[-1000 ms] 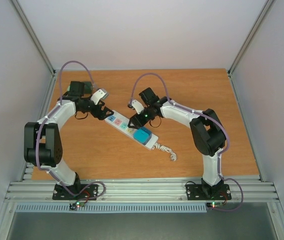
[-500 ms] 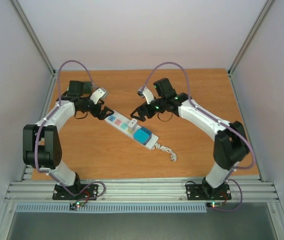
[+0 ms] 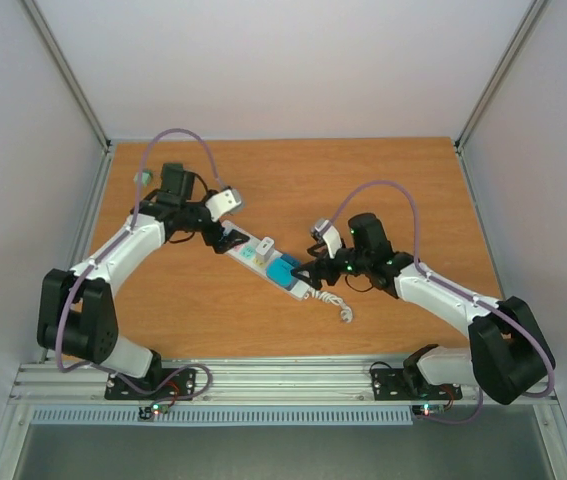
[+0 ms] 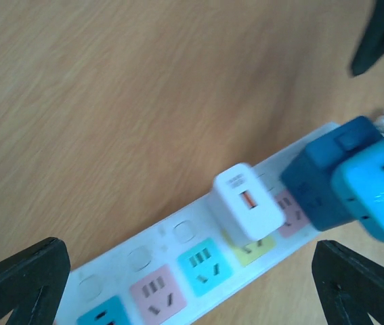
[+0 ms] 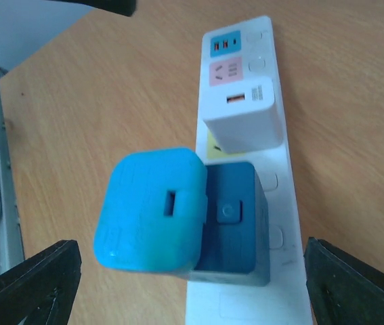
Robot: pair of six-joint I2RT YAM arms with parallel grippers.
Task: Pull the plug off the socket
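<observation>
The white socket (image 5: 271, 64) has pastel blue, pink and yellow panels (image 5: 227, 45), a white plug (image 5: 240, 115) and a blue plug (image 5: 178, 220).

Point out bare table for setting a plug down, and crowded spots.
Bare: table between power strip and back wall, and wood between strip and arm bases. Crowded: along the strip, with left gripper, right gripper, white charger, blue plug, curly cord.
</observation>
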